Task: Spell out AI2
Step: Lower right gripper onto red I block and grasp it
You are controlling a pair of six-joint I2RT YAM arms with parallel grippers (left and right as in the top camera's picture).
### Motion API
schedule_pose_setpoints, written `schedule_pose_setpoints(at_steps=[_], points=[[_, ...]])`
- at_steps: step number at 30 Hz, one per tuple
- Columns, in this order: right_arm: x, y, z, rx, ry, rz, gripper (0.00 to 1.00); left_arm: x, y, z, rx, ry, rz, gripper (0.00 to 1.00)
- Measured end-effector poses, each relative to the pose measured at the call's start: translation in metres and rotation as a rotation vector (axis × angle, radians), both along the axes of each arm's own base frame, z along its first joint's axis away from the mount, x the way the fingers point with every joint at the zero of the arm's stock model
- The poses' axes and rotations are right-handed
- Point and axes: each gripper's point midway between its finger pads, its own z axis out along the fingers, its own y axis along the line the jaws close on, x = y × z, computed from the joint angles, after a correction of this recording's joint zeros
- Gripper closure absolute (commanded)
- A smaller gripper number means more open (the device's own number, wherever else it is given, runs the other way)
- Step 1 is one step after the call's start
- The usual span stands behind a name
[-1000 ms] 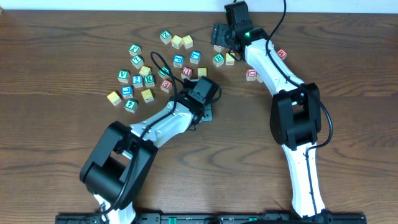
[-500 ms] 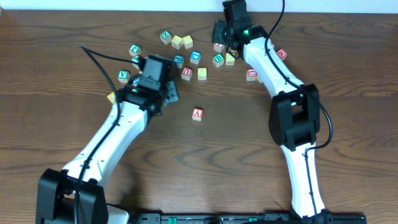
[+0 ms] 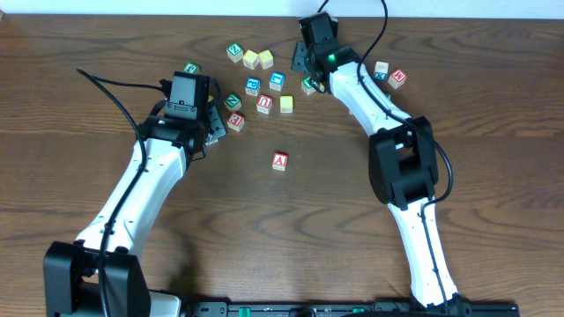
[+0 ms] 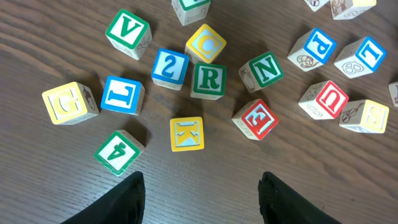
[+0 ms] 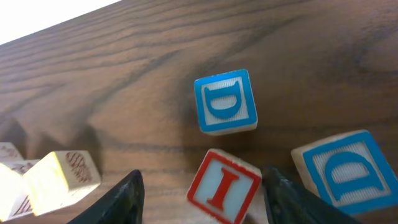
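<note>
Near far edge: right gripper spread around I block; blue D block just beside it, may get dragged. Left gripper spread, empty; 2 block touches R block, risking a double-grab. A block mid-bench.

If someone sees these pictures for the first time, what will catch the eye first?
The red A block lies alone, apart from the scattered letter blocks beyond it. The left wrist view shows a blue 2 block in that pile. A red I block lies between the open jaws of the right gripper.
</note>
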Motion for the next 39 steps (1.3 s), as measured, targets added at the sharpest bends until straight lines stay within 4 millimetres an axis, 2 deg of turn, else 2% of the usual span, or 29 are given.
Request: schedule_pose_setpoints(at_steps=[7,11,16,23,39], points=[[0.001,0.0,-0.009,0.0,0.004,-0.005,0.45,0.0,0.0,0.0,0.003,0.002,-0.002,0.42],[0.001,0.0,-0.012,0.008,0.008,-0.018,0.5,0.0,0.001,0.0,0.006,0.002,-0.001,0.42],[0.001,-0.001,-0.017,0.014,0.017,-0.029,0.61,0.0,0.001,0.0,0.006,0.002,-0.001,0.42],[0.0,-0.001,-0.02,0.016,0.023,-0.035,0.62,0.0,0.001,0.0,0.006,0.002,-0.001,0.42],[0.0,-0.002,-0.02,-0.012,0.02,-0.004,0.7,0.0,0.001,0.0,0.006,0.002,-0.001,0.41]])
